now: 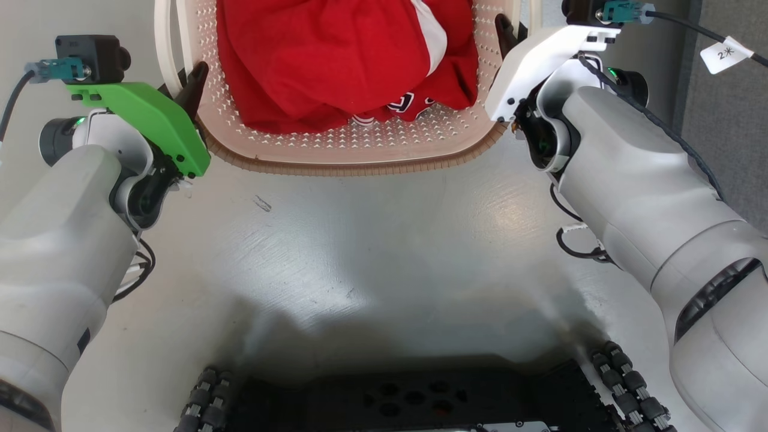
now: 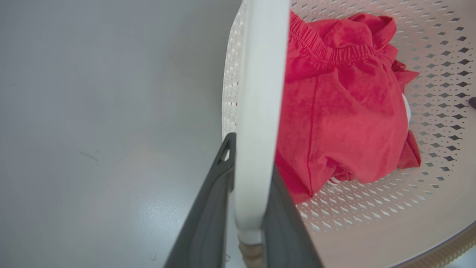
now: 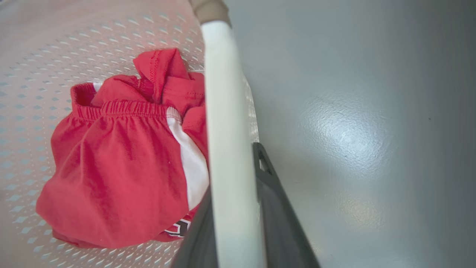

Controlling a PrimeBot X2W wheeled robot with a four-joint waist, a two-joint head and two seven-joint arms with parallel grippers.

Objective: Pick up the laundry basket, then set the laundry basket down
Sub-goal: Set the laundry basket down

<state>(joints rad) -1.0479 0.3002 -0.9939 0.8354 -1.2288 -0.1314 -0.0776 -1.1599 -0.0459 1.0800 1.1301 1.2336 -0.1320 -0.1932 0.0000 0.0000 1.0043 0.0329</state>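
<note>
Left gripper (image 2: pixel 253 160) is narrow: two dark fingers pinch the left handle (image 2: pixel 260 93), one on each side of the white loop, low down near where it meets the brown rim. Right gripper (image 3: pixel 234 178) is the same, narrow and clamped across the right handle (image 3: pixel 223 93). So we hold the laundry basket (image 1: pixel 354 159) by both sides at once. It is between the two arms, straight ahead of the robot base (image 1: pixel 408 414), over the grey floor (image 1: pixel 360 252). We cannot tell whether its bottom touches the floor. Red clothes (image 1: pixel 336 60) with a white panel lie bunched loose in the middle of it.

We judge the step as carrying or lowering. To do it well, we move both arms together at one height so the basket rides level. No pulling apart or squeezing in, because the loops look thin and could flex or slip through the fingers. We let go only once the bottom rests flat.

Around it there is a scuff mark (image 1: pixel 262 204) on the floor just before the near rim, a tagged cable (image 1: pixel 723 55) by the right wrist, and a darker strip (image 1: pixel 732 132) along the floor's right edge. We see no obstacle between basket and base. The cable could snag if the right wrist twists.
</note>
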